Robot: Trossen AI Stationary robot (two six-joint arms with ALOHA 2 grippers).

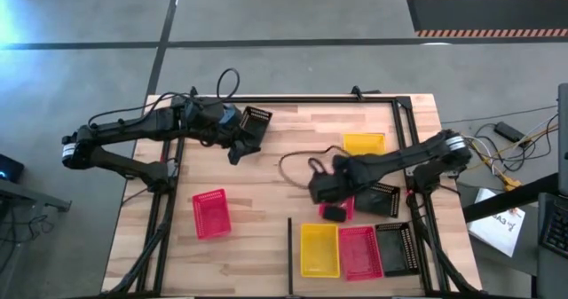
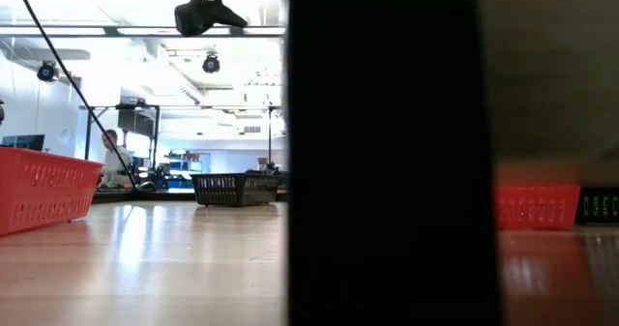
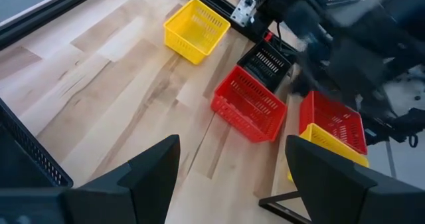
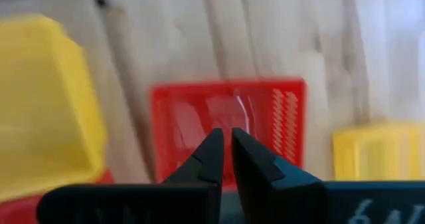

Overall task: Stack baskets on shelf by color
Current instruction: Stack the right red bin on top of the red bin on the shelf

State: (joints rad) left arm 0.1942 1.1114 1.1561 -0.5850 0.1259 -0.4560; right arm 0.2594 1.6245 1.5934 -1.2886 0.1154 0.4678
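Left gripper: the left gripper is over the far left part of the table, just beside a black basket. In the left wrist view its two fingers stand wide apart, and there is only bare wood between them. It holds nothing.

Right gripper: the right gripper is over the middle-right part of the table, near a red basket. In the right wrist view its fingertips are almost closed, with only a thin gap, and nothing is between them. It hangs above a red basket without touching it.

Shelf: the shelf is the near right corner of the wood top, bounded on its left by a thin black bar and on its right by the frame rail.

Baskets on the shelf: three stand side by side in one row: a yellow basket, then a red one, then a black one. I cannot tell if any of them is a stack of more than one.

Other baskets: one red basket lies alone on the near left part of the table. One yellow basket is at the far right. Another black basket lies just beyond the shelf, partly under the right arm.

Low view: a wide dark object very near the camera hides the middle of the scene; a red basket shows at left and a black one farther back.
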